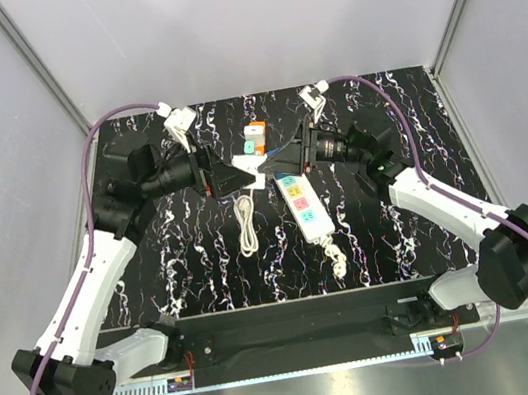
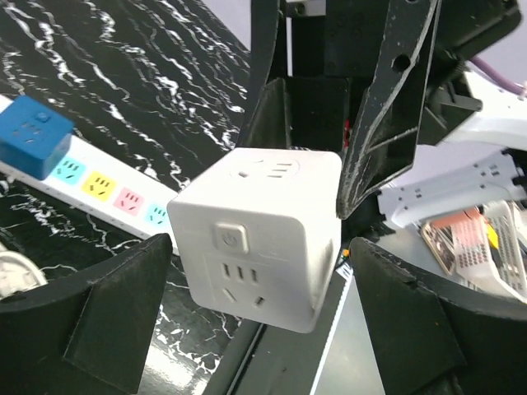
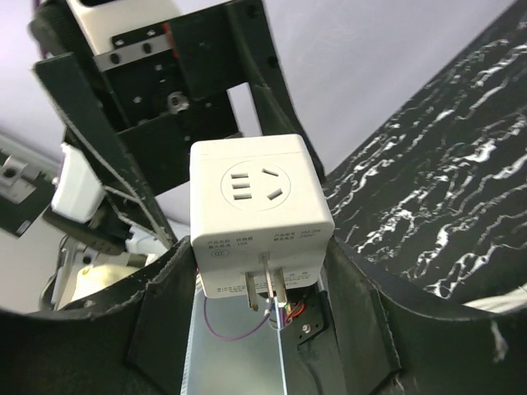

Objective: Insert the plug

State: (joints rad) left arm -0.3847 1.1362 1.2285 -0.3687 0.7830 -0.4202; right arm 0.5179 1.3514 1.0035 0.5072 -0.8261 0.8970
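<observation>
The left tool (image 2: 259,251) stands spread around a white cube adapter (image 2: 276,193) without pinching it. The right tool (image 3: 262,271) is clamped on that same cube, its prongs bare. To me this looks like a handover.

The blue plug (image 2: 33,138) sits on the end of the power strip (image 2: 107,188) lying on the surface (image 2: 123,66), and it seems seated. Next I'd check it is pressed home.

The cube's small print is too fine to read. Only a power symbol is clear.

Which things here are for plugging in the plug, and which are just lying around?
For the job:
- blue plug, sitting on the end of the strip
- strip
- white cube, held in the right gripper

Not for the job:
- white cable
- orange plug
</observation>
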